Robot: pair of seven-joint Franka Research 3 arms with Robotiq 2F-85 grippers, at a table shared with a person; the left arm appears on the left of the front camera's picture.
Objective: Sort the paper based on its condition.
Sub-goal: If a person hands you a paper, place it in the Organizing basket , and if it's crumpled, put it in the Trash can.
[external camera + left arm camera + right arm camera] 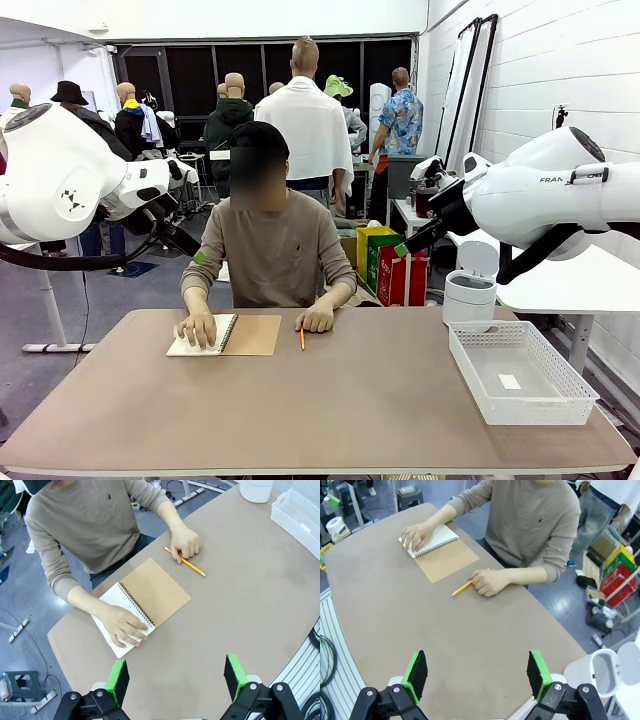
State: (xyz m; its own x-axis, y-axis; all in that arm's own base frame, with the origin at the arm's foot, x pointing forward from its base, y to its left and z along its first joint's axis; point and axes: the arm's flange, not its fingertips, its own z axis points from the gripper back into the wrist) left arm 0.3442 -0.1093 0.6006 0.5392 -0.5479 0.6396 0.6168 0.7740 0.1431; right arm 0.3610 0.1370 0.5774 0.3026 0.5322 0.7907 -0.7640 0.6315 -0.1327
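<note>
Well off to the left, the robot's left arm (pixel 70 175) is held high beside the table (pixel 330 410). Its wrist view shows the left gripper (pixel 176 676) spread wide above bare tabletop, green pads (pixel 118 677) far apart with nothing between them. Next comes a spiral notebook (pixel 250 334), lying open and flat near the person's side, its brown cover folded out to the right. The paper (pixel 205 342) is the notebook's white top page, held in the spiral, and the person's one hand (pixel 197 327) presses flat on it. Just right of the notebook lies a yellow pencil (pixel 301 337), its far end under the person's other hand (pixel 317 319), a loose fist resting on the table. Farther right, by the table's far corner, stands a round white bin (pixel 469 298) with its lid tipped up (its inside is too dim to read). On the table's right end sits a white latticed basket (pixel 466 368) with one small white slip (pixel 509 381) on its floor. Above that end is the right arm (pixel 550 195); the right gripper (pixel 477 674) is likewise opened wide and empty.
</note>
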